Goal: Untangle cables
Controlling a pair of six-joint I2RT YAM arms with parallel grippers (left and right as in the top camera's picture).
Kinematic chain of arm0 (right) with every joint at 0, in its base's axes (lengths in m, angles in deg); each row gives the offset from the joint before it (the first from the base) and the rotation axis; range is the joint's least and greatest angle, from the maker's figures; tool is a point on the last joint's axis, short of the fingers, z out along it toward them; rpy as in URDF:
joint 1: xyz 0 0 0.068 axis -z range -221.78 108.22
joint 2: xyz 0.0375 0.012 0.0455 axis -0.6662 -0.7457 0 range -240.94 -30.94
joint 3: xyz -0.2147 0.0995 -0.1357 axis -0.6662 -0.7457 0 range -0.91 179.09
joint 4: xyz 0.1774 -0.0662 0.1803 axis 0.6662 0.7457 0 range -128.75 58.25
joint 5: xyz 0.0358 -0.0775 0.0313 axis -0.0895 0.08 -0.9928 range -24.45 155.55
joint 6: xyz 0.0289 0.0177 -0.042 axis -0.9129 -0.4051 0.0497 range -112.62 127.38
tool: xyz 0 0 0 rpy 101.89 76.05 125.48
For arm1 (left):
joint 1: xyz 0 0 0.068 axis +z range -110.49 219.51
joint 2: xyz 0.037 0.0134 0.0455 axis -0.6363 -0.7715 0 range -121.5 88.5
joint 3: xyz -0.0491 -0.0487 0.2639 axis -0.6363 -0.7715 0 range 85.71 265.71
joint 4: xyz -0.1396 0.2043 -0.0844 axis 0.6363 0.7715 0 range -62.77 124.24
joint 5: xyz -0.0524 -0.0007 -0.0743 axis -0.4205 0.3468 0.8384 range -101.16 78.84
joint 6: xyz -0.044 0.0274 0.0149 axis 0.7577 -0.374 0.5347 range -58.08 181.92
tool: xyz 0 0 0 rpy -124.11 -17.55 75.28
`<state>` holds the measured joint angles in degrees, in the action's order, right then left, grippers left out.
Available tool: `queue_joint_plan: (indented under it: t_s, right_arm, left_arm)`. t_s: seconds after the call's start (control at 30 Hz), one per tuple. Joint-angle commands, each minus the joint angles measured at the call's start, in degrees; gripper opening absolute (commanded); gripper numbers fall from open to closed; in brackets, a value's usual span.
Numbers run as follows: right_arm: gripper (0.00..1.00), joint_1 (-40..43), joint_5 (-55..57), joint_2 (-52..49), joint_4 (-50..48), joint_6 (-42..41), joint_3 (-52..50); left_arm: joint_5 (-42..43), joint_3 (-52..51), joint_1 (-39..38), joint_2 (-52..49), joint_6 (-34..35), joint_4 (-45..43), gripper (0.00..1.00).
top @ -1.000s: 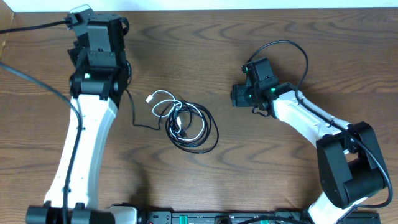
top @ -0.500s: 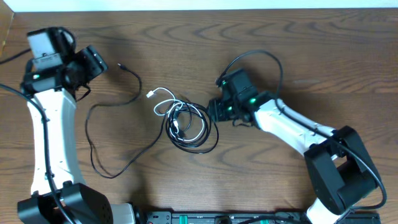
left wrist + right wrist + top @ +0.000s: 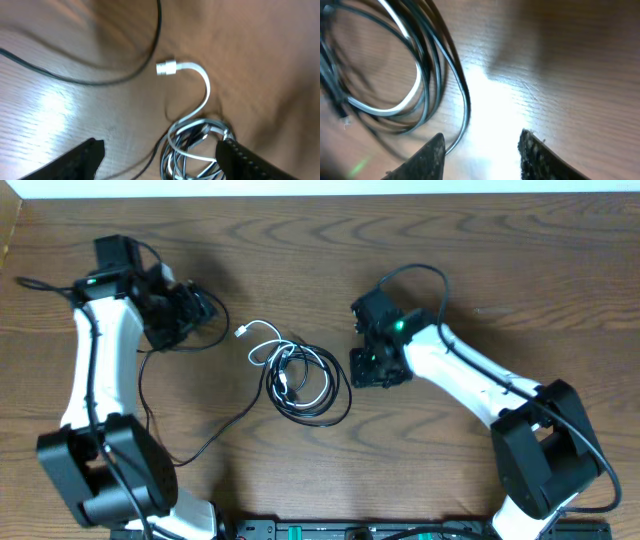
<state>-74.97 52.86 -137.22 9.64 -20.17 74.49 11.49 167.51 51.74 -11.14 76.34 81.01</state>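
As cables lie coiled, right pincer sits beside

Left wrist view, soft focus throughout. Left pincer: only the fingertips show, and the bottom edge cuts off the rest. Coil of cables is cut by the same edge. Loose black cable leaves by the top and left edges, no plug seen.

Right wrist view, smeared. Right pincer: fingers cropped at the bottom. Coil cropped at top and left.

Overhead: both pincers' fingers are lost against their dark housings. Strand order inside the coil is unreadable. A black plug can be picked out inside the coil.
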Motion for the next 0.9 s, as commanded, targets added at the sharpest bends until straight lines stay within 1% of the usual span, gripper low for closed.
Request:
queue_joint_plan:
  t_s: [0.0, 0.03, 0.07, 0.13, 0.23, 0.4, 0.5, 0.57, 0.6, 0.63, 0.7, 0.73, 0.77, 0.8, 0.83, 0.87]
  right_arm:
    - [0.48, -0.31, -0.13, 0.09, 1.84, 4.09, 4.76]
    - [0.49, -0.96, -0.22, -0.50, 2.21, 4.07, 4.74]
    - [0.50, -1.38, -0.39, -0.92, 2.49, 4.09, 4.74]
    - [0.54, -2.67, -1.70, -3.65, 3.37, 4.31, 4.74]
    - [0.56, -4.15, -5.20, -9.68, 3.48, 4.48, 4.76]
    - [0.57, -4.24, -7.78, -15.74, 3.56, 4.48, 5.57]
    - [0.58, -3.45, -8.04, -16.15, 3.69, 4.46, 6.14]
    - [0.56, -3.15, -8.04, -16.15, 3.74, 4.46, 6.25]
    - [0.54, -3.13, -8.04, -16.15, 3.80, 4.46, 6.25]
    - [0.49, -3.13, -7.89, -16.15, 3.96, 4.46, 6.25]
    - [0.32, -3.28, -7.06, -16.15, 4.59, 4.48, 6.36]
    - [0.24, -3.28, -6.47, -16.15, 5.09, 4.46, 6.73]
    - [0.17, -3.26, -5.68, -16.15, 5.73, 4.48, 7.39]
    - [0.11, -3.17, -3.82, -16.15, 6.91, 4.50, 8.50]
    - [0.08, -3.10, -1.11, -16.15, 8.41, 4.55, 9.88]
    - [0.06, -3.02, 2.36, -16.15, 10.23, 5.35, 11.52]
  left_arm:
    - [0.87, -0.66, -4.09, -2.95, -4.63, 3.23, 0.63]
    - [0.63, -0.70, -5.51, -3.74, -6.01, 4.81, 0.58]
    - [0.44, -0.72, -6.51, -4.17, -6.88, 5.79, 0.57]
    - [-0.68, -0.90, -8.85, -5.29, -7.56, 7.61, 0.57]
    - [-4.57, -1.09, -12.68, -7.19, -7.56, 8.96, 0.57]
    - [-5.81, -1.14, -16.98, -10.73, -7.78, 8.48, 0.57]
    - [-5.81, -1.14, -18.93, -14.23, -7.78, 7.34, 0.57]
    - [-5.81, -1.14, -19.71, -17.00, -8.09, 5.60, 0.58]
    - [-5.81, -1.14, -19.82, -18.12, -8.22, 4.63, 0.57]
    - [-5.77, -1.14, -19.80, -19.12, -8.20, 3.78, 0.57]
    - [-5.77, -1.14, -19.80, -20.46, -8.20, 2.56, 0.57]
    - [-5.64, -1.14, -19.80, -20.85, -8.20, 2.16, 0.51]
    - [-4.92, -1.14, -19.80, -20.92, -8.17, 1.70, 0.42]
    - [-3.48, -1.14, -19.80, -20.90, -8.17, 1.16, 0.29]
    - [-1.11, -1.11, -19.80, -20.90, -8.20, 0.50, 0.24]
    - [1.49, -1.11, -19.80, -20.90, -8.20, -0.37, 0.14]
